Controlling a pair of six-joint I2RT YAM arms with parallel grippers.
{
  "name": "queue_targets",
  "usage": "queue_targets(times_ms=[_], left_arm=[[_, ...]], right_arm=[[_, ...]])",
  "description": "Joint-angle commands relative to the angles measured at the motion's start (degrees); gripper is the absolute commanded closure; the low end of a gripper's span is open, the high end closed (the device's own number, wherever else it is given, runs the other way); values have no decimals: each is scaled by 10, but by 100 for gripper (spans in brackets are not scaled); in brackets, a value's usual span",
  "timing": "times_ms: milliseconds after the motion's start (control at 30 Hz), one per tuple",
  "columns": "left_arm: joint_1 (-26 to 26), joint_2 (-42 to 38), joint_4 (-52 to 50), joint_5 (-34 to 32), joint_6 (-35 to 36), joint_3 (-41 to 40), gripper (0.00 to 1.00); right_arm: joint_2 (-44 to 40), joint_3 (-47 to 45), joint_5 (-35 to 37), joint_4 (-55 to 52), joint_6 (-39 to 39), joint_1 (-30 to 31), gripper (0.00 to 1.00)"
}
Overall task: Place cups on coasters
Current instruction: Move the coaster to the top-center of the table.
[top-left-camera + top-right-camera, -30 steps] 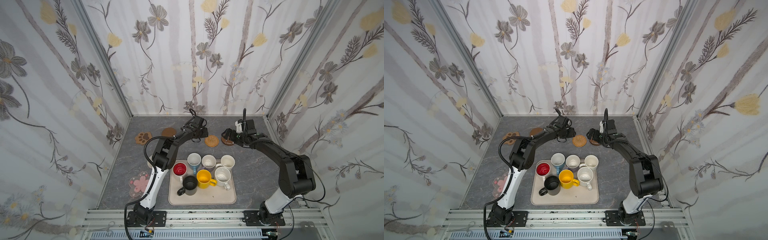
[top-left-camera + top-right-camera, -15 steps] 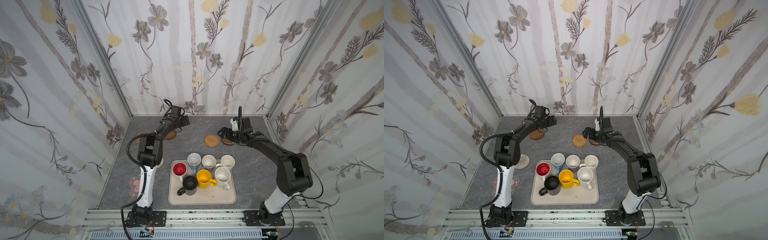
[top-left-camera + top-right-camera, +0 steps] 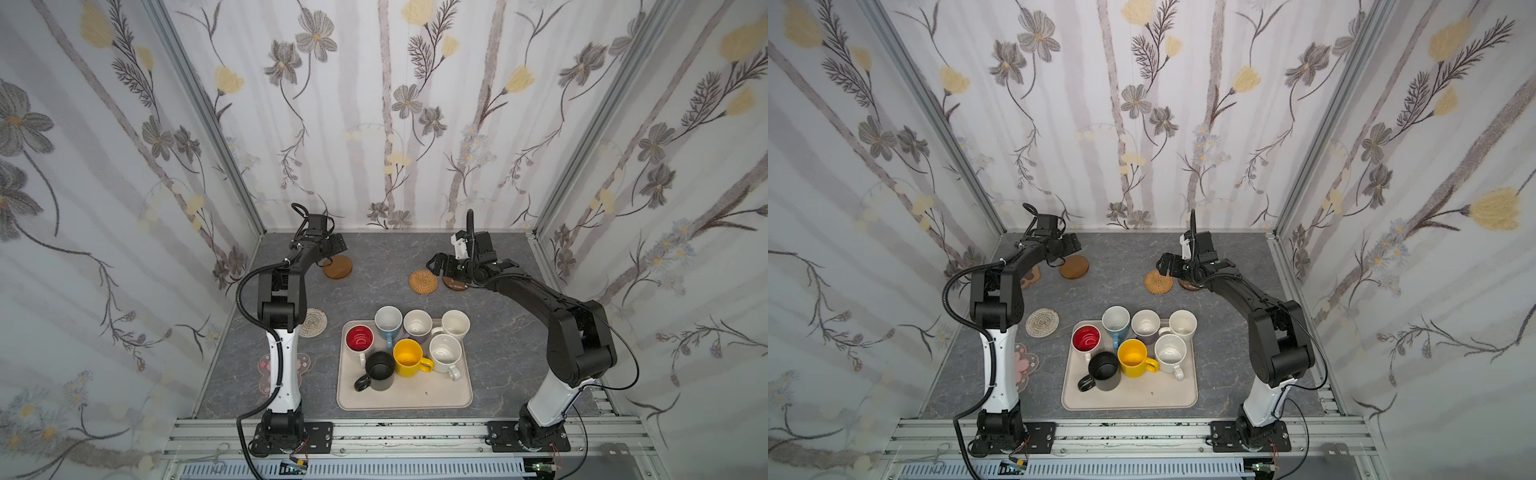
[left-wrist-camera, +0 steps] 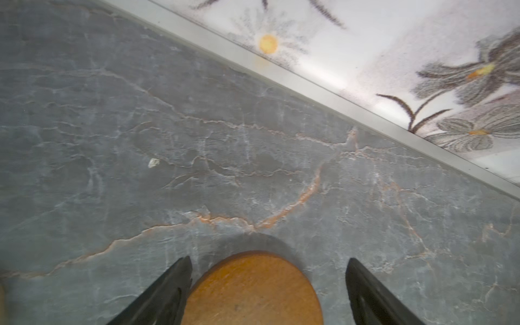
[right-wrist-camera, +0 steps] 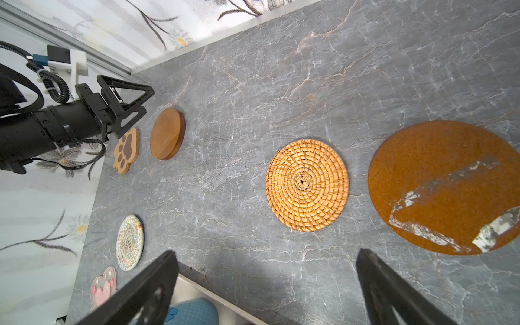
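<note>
Seven cups stand on the beige tray (image 3: 415,399): red-inside (image 3: 359,337), light blue (image 3: 388,319), lavender (image 3: 417,323), two cream (image 3: 455,323), yellow (image 3: 409,356) and black (image 3: 380,365). Coasters lie bare on the table: wooden disc (image 3: 337,267), rattan (image 3: 423,282), glossy brown disc (image 3: 455,284), whitish woven (image 3: 312,322), pink blossom (image 3: 262,365) and brown paw (image 3: 1029,277). My left gripper (image 4: 268,259) hangs open just over the wooden disc (image 4: 253,289), touching nothing. My right gripper (image 5: 266,251) is open and empty near the rattan coaster (image 5: 307,185).
The back wall runs close behind the left gripper (image 3: 338,243). The left arm's upright link (image 3: 284,357) covers part of the pink blossom coaster. The tray rim (image 5: 197,284) and light blue cup (image 5: 191,312) lie nearer the arm bases than the right gripper (image 3: 434,264).
My left arm swung from the table's middle to the back left, and its jaws widened over the wooden disc. The right gripper shifted slightly left and stayed open.
</note>
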Motion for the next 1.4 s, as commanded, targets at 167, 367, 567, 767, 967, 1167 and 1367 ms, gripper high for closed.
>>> queue_targets(times_ms=[167, 367, 567, 767, 967, 1167, 1367], left_arm=[[3, -5, 13, -1, 5, -45, 13], [-2, -25, 35, 6, -3, -93, 14], [-15, -52, 60, 14, -15, -140, 15], [-37, -79, 86, 19, -27, -183, 18], [-56, -72, 93, 24, -27, -176, 21], [-61, -52, 94, 27, -24, -161, 22], [-61, -25, 93, 33, -17, -127, 21]], right_arm=[[5, 4, -10, 21, -4, 4, 0], [-1, -10, -11, 29, -2, 6, 0], [-8, -24, -12, 36, 3, 8, 0], [-16, -41, -12, 43, 4, 9, 0], [-27, -57, -11, 47, 4, 9, 0], [-43, -79, -4, 50, 3, 8, 0], [-51, -89, 1, 51, 4, 8, 0]])
